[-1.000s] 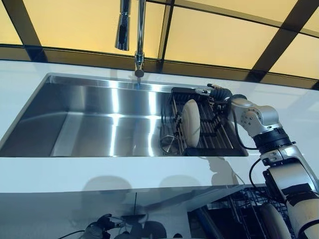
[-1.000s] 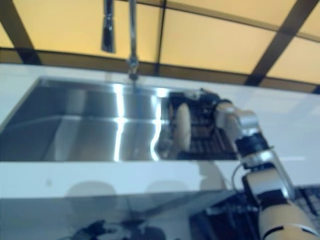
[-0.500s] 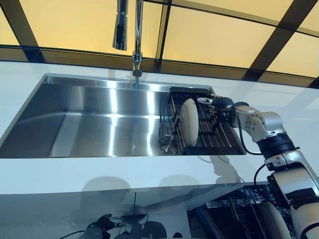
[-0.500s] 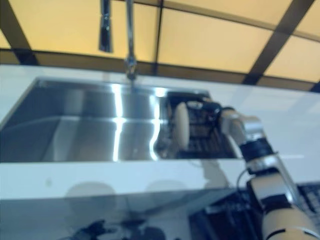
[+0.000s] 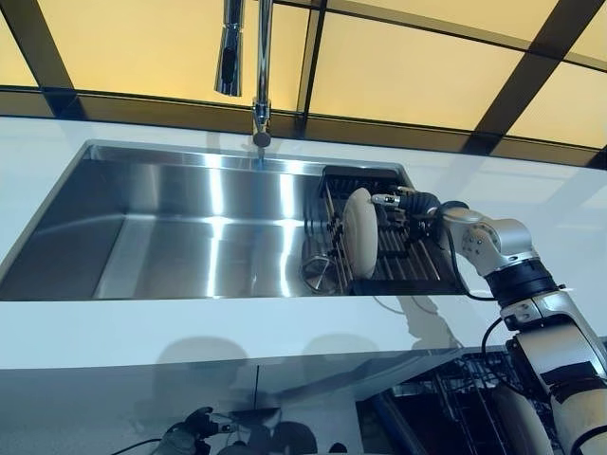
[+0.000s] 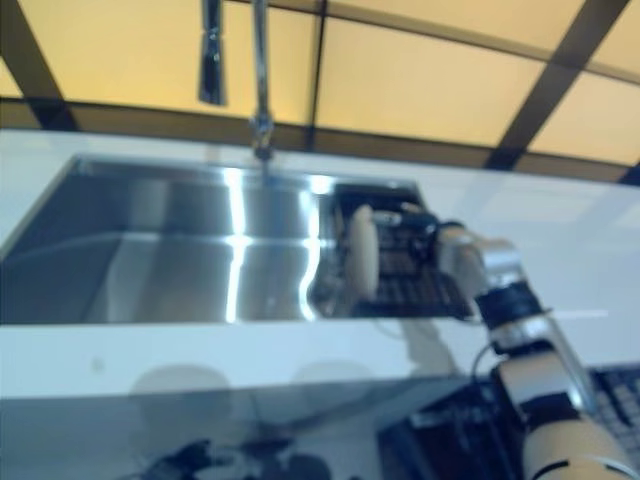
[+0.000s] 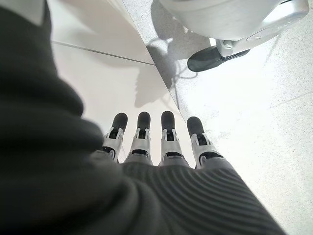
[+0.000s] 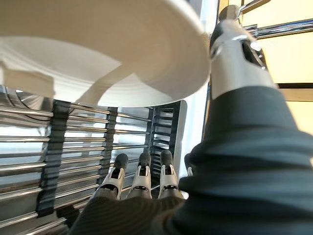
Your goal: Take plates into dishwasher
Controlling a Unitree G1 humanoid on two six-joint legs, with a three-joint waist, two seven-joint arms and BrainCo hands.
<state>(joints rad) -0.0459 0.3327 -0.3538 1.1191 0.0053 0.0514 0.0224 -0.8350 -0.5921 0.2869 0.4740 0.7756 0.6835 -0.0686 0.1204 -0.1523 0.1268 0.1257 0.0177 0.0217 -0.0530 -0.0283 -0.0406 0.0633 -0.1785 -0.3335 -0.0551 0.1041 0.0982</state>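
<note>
Inside the stainless-steel sink (image 5: 171, 237), a round white plate (image 5: 361, 232) stands on edge in a dark slatted dish rack (image 5: 408, 261) that fills the sink's right end. A small round cup (image 5: 320, 275) sits just beside the plate, on its left. Above the sink's far rim hangs a chrome tap with a pull-down spray head (image 5: 232, 47), and the white table (image 5: 190, 332) runs along the sink's near edge.

Reaching in from the right, the right robot hand (image 5: 406, 201) is level with the plate's upper edge, over the rack. From its wrist camera the plate (image 8: 98, 49) fills the view close ahead, with the thumb (image 8: 234, 63) raised beside the rim and the fingers (image 8: 142, 176) reaching out straight over the rack's bars (image 8: 73, 147); they are spread and curl round nothing. Whether the thumb touches the rim cannot be told.

Low down at the table's front, the left robot hand (image 5: 190, 431) hangs idle, its fingers (image 7: 166, 139) straight over the pale floor (image 7: 244, 122).
</note>
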